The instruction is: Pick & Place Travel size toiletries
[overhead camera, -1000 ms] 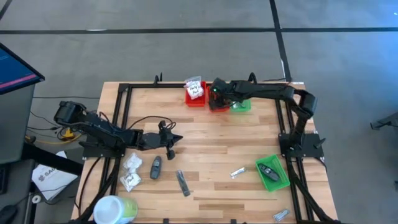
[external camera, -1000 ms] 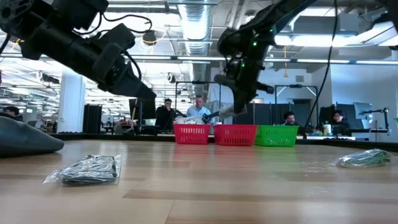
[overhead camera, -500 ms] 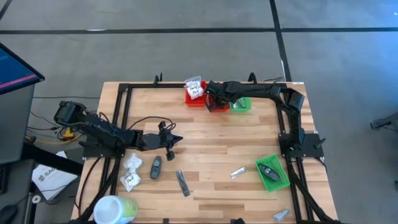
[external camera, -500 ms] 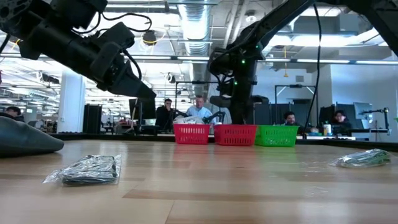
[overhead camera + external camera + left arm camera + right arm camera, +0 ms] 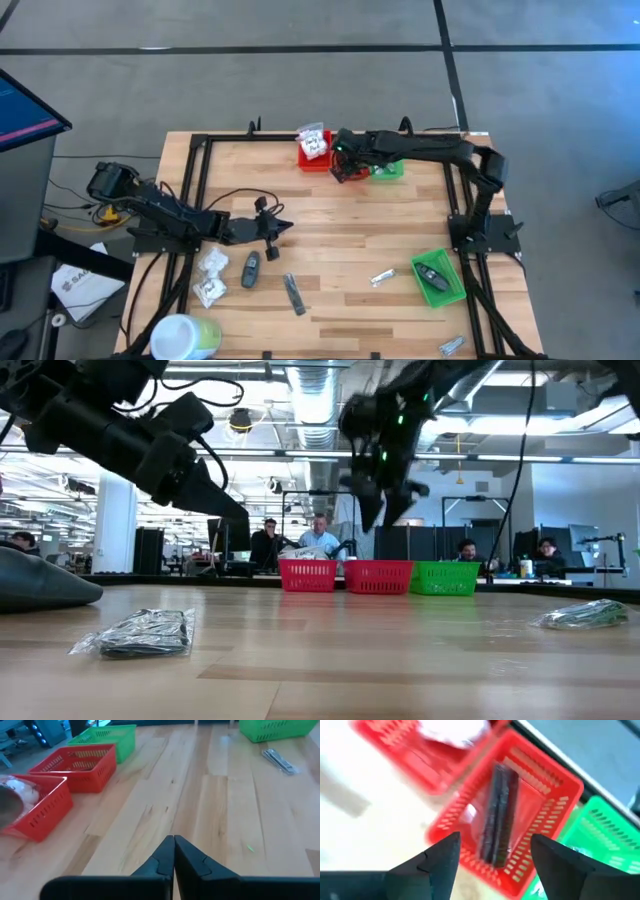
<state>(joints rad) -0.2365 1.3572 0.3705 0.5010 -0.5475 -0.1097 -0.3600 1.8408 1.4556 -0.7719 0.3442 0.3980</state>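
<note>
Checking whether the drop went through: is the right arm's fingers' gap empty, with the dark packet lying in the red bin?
Yes, in the right wrist view the fingers stand apart with nothing between them, and the dark packet lies inside the red bin.

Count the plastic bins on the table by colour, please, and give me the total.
Red bins: 2
Green bins: 2
Total: 4
</note>
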